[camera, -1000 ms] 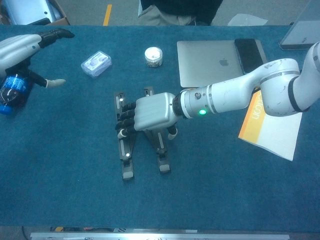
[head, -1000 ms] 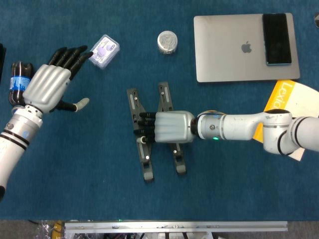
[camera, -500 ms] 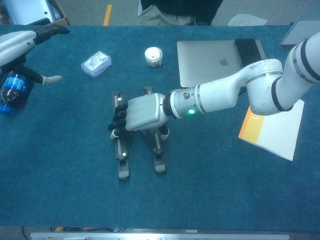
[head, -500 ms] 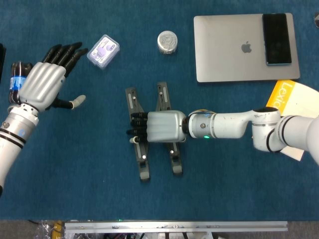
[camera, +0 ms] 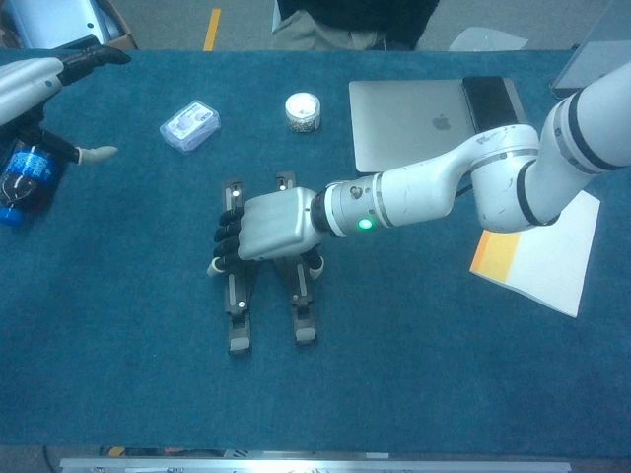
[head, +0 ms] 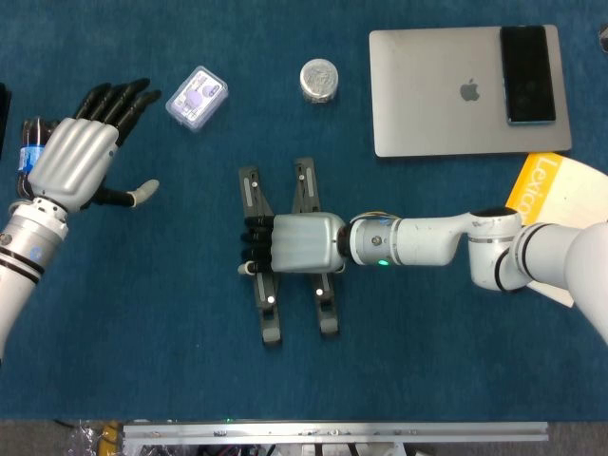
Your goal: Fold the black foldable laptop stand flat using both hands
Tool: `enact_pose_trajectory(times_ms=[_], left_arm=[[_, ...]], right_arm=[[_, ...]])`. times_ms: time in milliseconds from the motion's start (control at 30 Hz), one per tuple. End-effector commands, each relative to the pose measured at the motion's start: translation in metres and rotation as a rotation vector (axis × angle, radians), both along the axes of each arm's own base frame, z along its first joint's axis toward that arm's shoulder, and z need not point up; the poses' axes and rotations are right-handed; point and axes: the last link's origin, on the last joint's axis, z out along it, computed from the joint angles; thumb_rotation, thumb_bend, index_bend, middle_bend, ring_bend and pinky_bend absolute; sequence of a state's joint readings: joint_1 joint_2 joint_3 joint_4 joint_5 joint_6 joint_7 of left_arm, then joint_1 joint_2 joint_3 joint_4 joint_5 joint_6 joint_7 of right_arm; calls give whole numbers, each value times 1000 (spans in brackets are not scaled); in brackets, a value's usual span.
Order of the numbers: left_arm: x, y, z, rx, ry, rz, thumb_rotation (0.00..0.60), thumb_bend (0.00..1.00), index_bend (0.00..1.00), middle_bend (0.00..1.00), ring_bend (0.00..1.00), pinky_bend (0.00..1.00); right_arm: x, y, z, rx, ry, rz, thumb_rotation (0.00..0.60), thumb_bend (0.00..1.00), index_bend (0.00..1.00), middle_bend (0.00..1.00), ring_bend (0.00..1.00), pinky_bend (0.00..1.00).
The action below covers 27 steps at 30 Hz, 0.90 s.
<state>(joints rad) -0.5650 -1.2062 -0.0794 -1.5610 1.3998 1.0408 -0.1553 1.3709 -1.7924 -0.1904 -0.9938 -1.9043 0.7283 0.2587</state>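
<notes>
Bench [head: 190, 380] is blue cloth; laptop [head: 456, 90] lies at the far right corner with a phone [head: 528, 73] on its right end, and a booklet [head: 560, 204] sits at the right edge, partly under the right arm. Stand [head: 285, 256] lies mid-bench, two black bars set apart and nearly parallel, so judged not yet flat. Right hand [head: 290, 244] lies palm-down across both bars, fingers curled over the left bar; reads as gripping the stand, though the palm hides the actual contact. Left hand [head: 81, 157] is near the left edge, well apart from the stand, fingers spread, holding nothing. Bottle [head: 31, 157] sits behind it at the left edge, mostly hidden. Small plastic box [head: 197, 96] and a round tin [head: 319, 80] sit toward the far edge. Risks: squeezing the bars one-handed could slide or spin the whole stand on the cloth instead of closing it, since only the right thumb braces the other bar; fingers could get pinched between the bars; the left hand sweeping in could clip the box or bottle. Hinge and any latch are under the palm, can't make them out.
</notes>
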Motion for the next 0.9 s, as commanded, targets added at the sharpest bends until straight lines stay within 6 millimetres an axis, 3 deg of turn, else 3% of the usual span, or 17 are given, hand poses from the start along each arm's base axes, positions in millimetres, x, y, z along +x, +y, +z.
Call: enact_pose_trajectory(times_ms=[33, 233, 900], left_arm=[[0, 0, -1, -2, -1, -1, 541, 256, 0, 0, 0, 5], [-1, -1, -3, -8, -1, 0, 541, 256, 0, 0, 0, 5], [0, -2, -8, -21, -2, -5, 542, 256, 0, 0, 0, 5]], right_arm=[[-1, 0, 0, 1, -5, -9, 600, 0, 0, 243, 0, 0], [-3, 2, -1, 10, -22, -35, 600, 0, 0, 351, 11, 0], [-5, 2, 1, 22, -90, -61, 600, 51, 0, 616, 254, 33]])
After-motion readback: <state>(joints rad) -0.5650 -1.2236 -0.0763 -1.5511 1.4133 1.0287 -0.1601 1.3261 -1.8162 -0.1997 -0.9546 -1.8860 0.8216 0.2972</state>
